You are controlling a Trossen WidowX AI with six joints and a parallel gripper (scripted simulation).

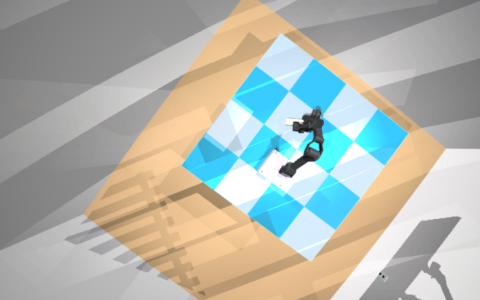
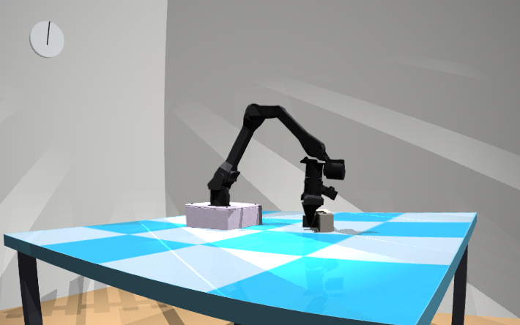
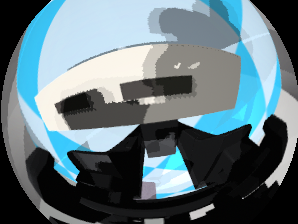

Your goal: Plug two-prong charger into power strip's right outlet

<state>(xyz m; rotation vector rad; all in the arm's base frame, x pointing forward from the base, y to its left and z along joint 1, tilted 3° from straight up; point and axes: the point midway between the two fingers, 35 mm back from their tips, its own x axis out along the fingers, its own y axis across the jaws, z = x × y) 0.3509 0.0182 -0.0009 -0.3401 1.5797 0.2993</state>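
The cream power strip (image 1: 291,121) (image 2: 326,222) (image 3: 215,82) stands on the checkered table. In the wrist view it spans the middle, with a dark recess (image 3: 156,87) near its centre and another dark recess (image 3: 75,102) towards its left end. My gripper (image 2: 310,225) points down, low over the table, right beside the strip. It is shut on a small dark block, the charger (image 3: 161,145), which shows between the two black fingers below the strip's near edge. The charger's prongs are hidden. Whether it touches the strip, I cannot tell.
The lilac box (image 1: 268,167) (image 2: 206,217) under the arm's base stands on the blue and white table (image 1: 311,244) (image 2: 160,264), behind the gripper in the wrist view. The arm arches from it to the strip. Shadows lie across the table.
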